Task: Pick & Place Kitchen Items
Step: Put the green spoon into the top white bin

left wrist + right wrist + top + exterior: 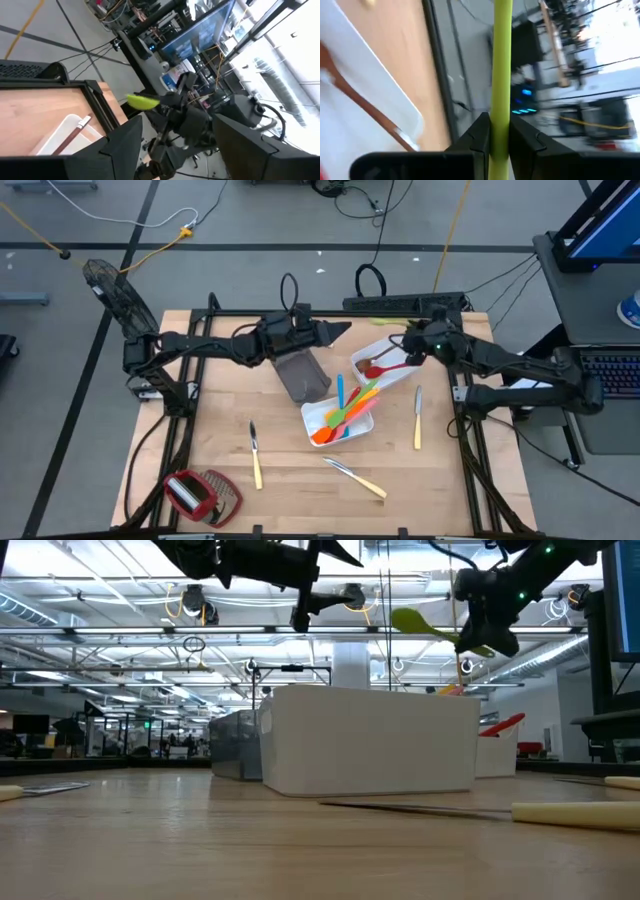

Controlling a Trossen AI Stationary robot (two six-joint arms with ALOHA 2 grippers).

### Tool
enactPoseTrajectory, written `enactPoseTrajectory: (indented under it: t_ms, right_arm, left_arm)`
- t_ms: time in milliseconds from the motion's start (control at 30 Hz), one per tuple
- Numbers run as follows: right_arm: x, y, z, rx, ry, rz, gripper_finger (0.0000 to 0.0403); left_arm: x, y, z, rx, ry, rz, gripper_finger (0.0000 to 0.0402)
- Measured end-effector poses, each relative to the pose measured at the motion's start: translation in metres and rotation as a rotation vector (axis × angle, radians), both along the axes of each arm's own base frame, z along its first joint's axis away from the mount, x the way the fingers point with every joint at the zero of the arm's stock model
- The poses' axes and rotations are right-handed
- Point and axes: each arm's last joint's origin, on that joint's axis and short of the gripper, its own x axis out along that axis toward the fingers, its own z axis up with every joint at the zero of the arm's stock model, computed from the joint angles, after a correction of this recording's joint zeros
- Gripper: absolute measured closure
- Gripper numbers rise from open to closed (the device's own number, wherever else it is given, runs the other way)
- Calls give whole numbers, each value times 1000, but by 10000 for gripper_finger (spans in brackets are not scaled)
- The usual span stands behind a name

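Right gripper (499, 137) pinches the green spatula (501, 70) above the far tray (398, 352); lower before releasing. Left gripper (172, 145) hangs spread.

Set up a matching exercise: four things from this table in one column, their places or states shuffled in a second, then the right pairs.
1. green spatula
2. wooden spoon
3. left gripper
4. red-and-wire tool

A. lying in the far white tray
B. near left corner of table
C. open, empty
D. clamped in the right gripper

Pairs: 1-D, 2-A, 3-C, 4-B
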Motion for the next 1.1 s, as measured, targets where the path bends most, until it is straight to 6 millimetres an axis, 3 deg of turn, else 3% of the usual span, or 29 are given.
enactPoseTrajectory:
  t_ms: [367,633,867,1100]
  right_arm:
    - [4,-5,-10,-258,553,1,370]
    - [3,-2,-29,-322,889,134,370]
    - [8,18,-48,-387,989,302,365]
    - [13,28,-55,-402,945,375,360]
  left_arm:
    - [-2,7,0,-1,3,21,153]
    - [-2,8,-1,-6,4,22,153]
    - [-2,9,-3,-12,24,49,153]
    - [-2,8,-5,-21,49,48,153]
